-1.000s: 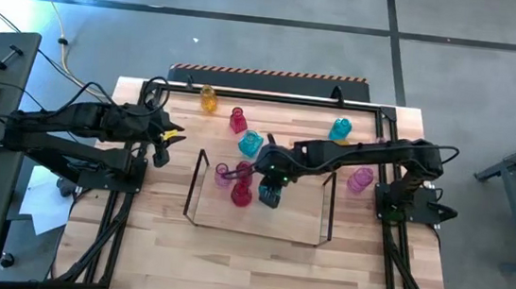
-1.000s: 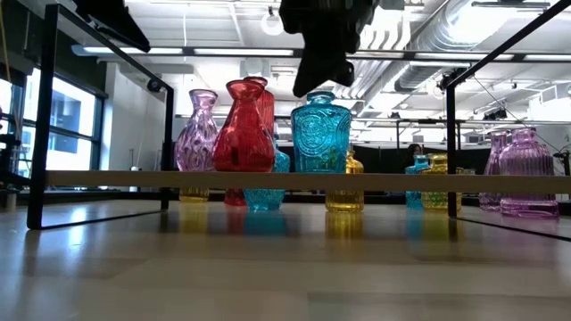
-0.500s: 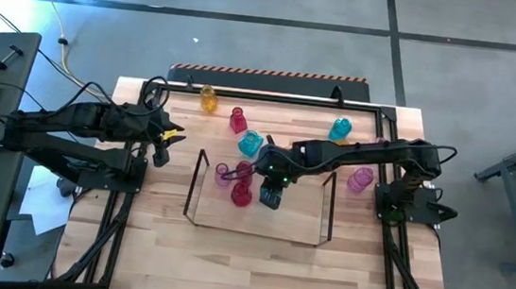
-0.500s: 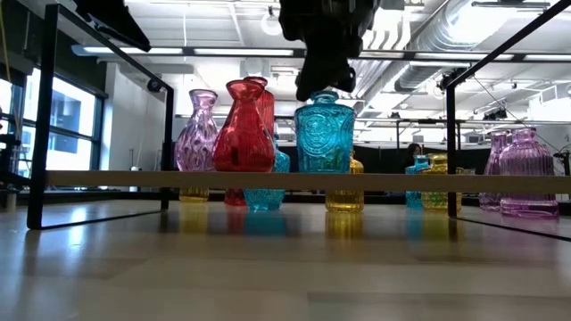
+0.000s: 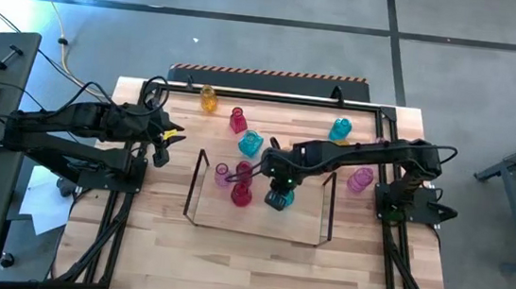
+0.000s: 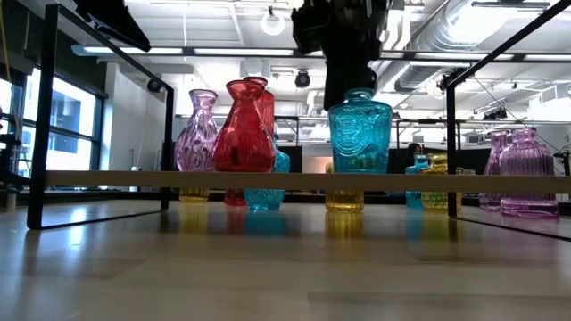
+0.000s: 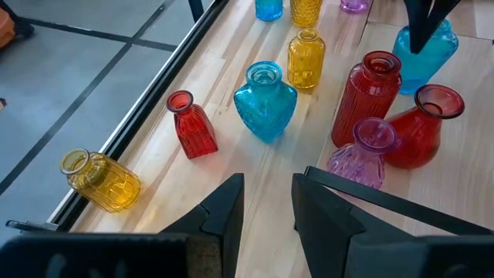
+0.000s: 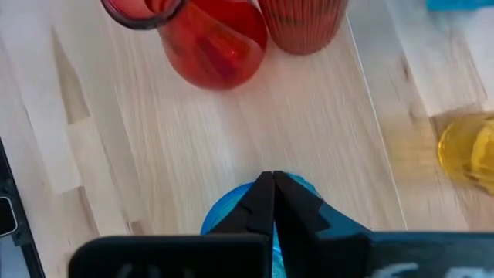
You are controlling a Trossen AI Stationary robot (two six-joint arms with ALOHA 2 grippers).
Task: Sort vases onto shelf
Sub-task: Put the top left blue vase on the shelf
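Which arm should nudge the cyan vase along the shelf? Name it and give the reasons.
The right. Its gripper is already closed, empty, against the side of the cyan vase on the shelf. The left gripper waits at the table's left edge, off the shelf, holding nothing.

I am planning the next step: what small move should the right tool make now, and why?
Probably keep nudging with the right tool: it is shut on nothing, against the cyan glass bottle-shaped vase, whose base seems to rest on the clear low shelf.
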